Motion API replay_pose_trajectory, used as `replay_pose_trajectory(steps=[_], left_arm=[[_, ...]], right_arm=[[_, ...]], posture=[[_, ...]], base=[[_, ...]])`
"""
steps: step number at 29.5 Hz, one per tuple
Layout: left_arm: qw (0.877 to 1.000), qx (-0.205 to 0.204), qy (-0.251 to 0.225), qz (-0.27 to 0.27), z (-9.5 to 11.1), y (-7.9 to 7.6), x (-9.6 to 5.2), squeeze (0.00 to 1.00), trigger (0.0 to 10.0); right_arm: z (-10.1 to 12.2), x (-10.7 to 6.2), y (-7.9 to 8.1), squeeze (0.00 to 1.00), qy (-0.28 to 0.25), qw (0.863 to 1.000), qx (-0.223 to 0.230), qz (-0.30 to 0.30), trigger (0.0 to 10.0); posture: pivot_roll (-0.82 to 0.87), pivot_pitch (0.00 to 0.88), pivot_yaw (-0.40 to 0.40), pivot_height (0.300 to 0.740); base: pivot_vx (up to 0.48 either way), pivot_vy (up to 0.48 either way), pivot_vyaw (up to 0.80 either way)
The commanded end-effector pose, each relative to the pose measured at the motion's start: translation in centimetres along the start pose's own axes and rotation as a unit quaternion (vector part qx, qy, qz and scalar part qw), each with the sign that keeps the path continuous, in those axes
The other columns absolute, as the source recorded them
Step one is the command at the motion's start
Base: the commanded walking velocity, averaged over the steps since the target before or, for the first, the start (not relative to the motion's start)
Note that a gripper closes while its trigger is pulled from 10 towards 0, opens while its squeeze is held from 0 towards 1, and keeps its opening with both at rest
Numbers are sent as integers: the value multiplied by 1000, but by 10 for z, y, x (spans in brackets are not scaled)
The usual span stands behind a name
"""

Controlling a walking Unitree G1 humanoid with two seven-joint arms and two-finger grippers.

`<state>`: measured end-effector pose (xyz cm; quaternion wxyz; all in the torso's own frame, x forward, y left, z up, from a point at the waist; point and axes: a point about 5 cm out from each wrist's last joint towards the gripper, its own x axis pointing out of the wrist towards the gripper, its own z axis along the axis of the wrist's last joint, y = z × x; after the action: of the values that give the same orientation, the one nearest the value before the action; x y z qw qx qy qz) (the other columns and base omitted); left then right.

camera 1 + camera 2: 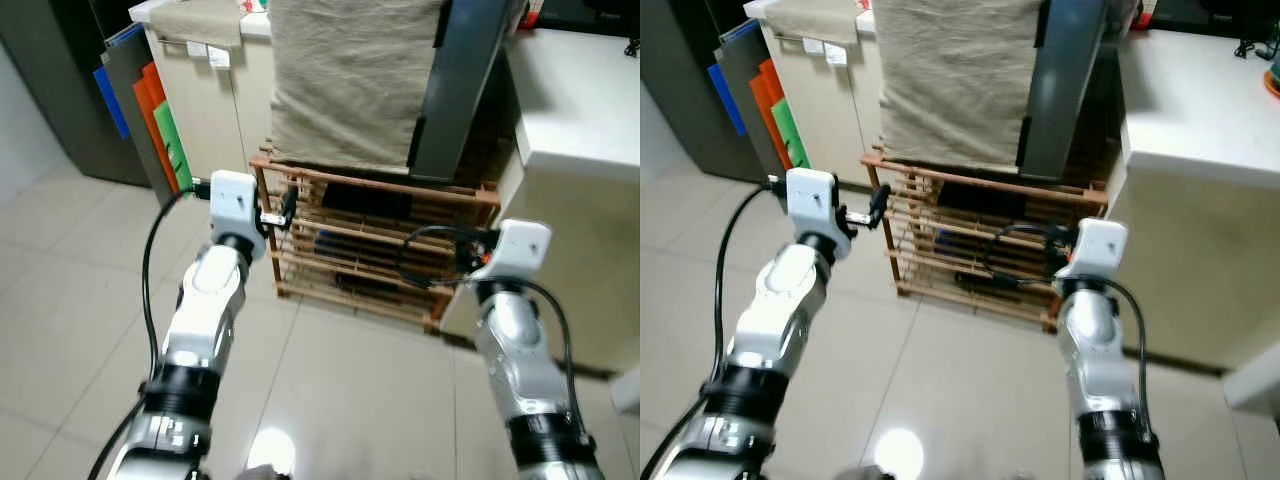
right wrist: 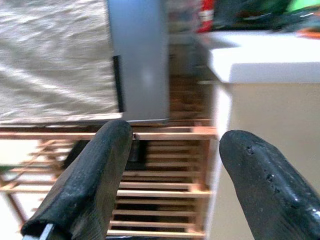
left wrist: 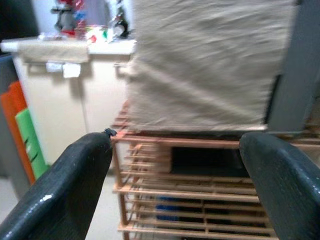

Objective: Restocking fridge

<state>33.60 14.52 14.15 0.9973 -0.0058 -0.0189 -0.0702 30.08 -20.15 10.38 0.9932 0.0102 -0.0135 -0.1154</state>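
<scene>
Slatted wooden rack (image 1: pixel 380 245), creased cloth cover (image 1: pixel 350 80) (matt), glossy floor tiles (image 1: pixel 340 400).

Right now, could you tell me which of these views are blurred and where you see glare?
Left wrist view: cloth-covered box and wooden rack soft with blur. Right wrist view: white counter washed out, background blurred. Both eye views: fairly sharp, with a bright lamp reflection on the floor tiles.

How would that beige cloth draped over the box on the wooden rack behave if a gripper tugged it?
The beige cloth shows creases and hangs loosely, so it is probably floppy and would bunch between the fingers rather than lift as a sheet. It looks thin, likely light. Resting unpinned above the wooden rack, it may slide off when pulled.
</scene>
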Motion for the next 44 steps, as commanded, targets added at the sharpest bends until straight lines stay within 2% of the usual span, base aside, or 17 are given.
replay_pose_trajectory(steps=[1, 3, 5, 10, 17, 23, 30, 38, 44], left_arm=[[999, -3, 23, 33, -9, 16, -4, 0, 10000], [999, -10, 30, 41, -12, 20, -4, 0, 10000], [999, -1, 29, 42, -13, 20, -5, 0, 10000], [1000, 17, -6, 15, -2, 8, -5, 0, 10000], [1000, 14, 0, 6, -4, 4, -2, 0, 10000], [1000, 14, 6, 2, -7, -1, -2, 0, 10000], [1000, 4, 2, -2, -7, -4, -1, 0, 10000], [1000, 1, 3, -11, -9, -7, 0, 0, 10000], [1000, 3, 7, -6, -11, -6, -1, 0, 10000]], right_arm=[[0, 0, -3, 0, -3, 1000, -5, -16, 10000], [-1, -1, -6, 0, -2, 1000, -10, -21, 10000], [-2, -4, -6, 0, -2, 1000, -16, -17, 10000], [7, -6, 16, 0, -25, 998, -31, 38, 10000], [7, -4, 19, 0, -24, 998, -39, 46, 10000], [13, -5, 33, 0, -32, 995, -44, 79, 10000], [12, -3, 31, 0, -28, 996, -44, 77, 10000], [15, -4, 38, 0, -36, 993, -51, 100, 10000], [12, -3, 30, 0, -27, 995, -47, 86, 10000]], posture=[[-80, 0, 27, 740], [-80, 0, 27, 740], [-86, 0, 30, 740], [-92, 0, 29, 740], [-94, 0, 23, 740], [-97, 0, 17, 740], [-97, 0, 10, 740], [-94, 0, 3, 740], [-94, 0, 3, 740]], base=[[0, 439, 0], [0, 0, 0], [0, 0, 0], [92, 0, 0], [461, 0, 0], [470, 0, 0], [471, 0, 0], [460, 0, 0], [458, 0, 0]])
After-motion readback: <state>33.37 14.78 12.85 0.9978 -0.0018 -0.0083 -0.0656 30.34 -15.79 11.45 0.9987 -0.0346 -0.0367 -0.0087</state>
